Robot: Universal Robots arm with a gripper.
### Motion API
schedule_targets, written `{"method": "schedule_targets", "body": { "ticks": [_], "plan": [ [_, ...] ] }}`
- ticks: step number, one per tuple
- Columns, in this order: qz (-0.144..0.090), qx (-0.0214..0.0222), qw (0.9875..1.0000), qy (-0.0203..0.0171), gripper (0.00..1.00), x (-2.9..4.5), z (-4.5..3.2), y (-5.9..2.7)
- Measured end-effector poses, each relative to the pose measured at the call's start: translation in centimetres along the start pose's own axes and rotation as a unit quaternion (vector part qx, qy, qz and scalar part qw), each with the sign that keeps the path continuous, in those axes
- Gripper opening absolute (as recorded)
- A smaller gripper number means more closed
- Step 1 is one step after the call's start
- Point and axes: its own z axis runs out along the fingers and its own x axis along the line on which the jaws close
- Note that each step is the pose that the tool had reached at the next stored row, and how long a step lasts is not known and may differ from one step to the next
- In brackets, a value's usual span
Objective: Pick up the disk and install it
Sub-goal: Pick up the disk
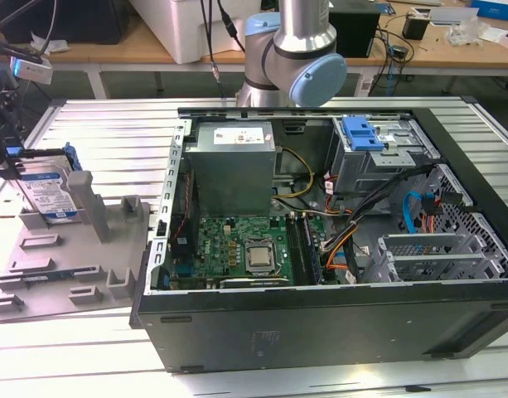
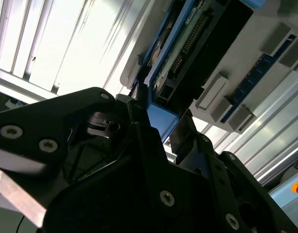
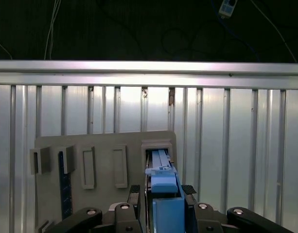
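The disk (image 1: 48, 195), a silver drive with a white-and-blue label in a blue carrier, stands on edge in a slot of the grey fixture (image 1: 71, 274) at the exterior view's left. My gripper (image 1: 9, 162) is at the disk's upper end. In the first wrist view its black fingers (image 3: 135, 194) sit on both sides of the blue carrier (image 3: 163, 187). The second wrist view shows the same hold, gripper (image 2: 161, 114) clamped on the carrier's edge below the disk's underside (image 2: 187, 43). The disk still sits in its slot.
An open computer case (image 1: 320, 315) lies to the exterior view's right of the fixture, with a motherboard, cables and a metal drive cage (image 1: 378, 162) topped by a blue latch piece (image 1: 361, 133). The arm's base (image 1: 295, 58) stands behind the case. Everything rests on a slatted aluminium table (image 1: 96, 124).
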Motion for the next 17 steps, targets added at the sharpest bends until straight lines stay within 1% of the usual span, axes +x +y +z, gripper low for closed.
{"method": "schedule_targets", "body": {
  "ticks": [5,6,7,17],
  "plan": [
    [0.000,0.0000,1.0000,0.0000,0.45,0.00,0.01,0.00],
    [0.000,0.0000,1.0000,-0.0001,0.43,0.00,0.02,0.00],
    [0.000,0.0000,1.0000,0.0000,0.37,0.00,0.02,0.00],
    [0.001,0.0000,1.0000,0.0000,0.37,0.00,0.04,0.00]
  ]
}}
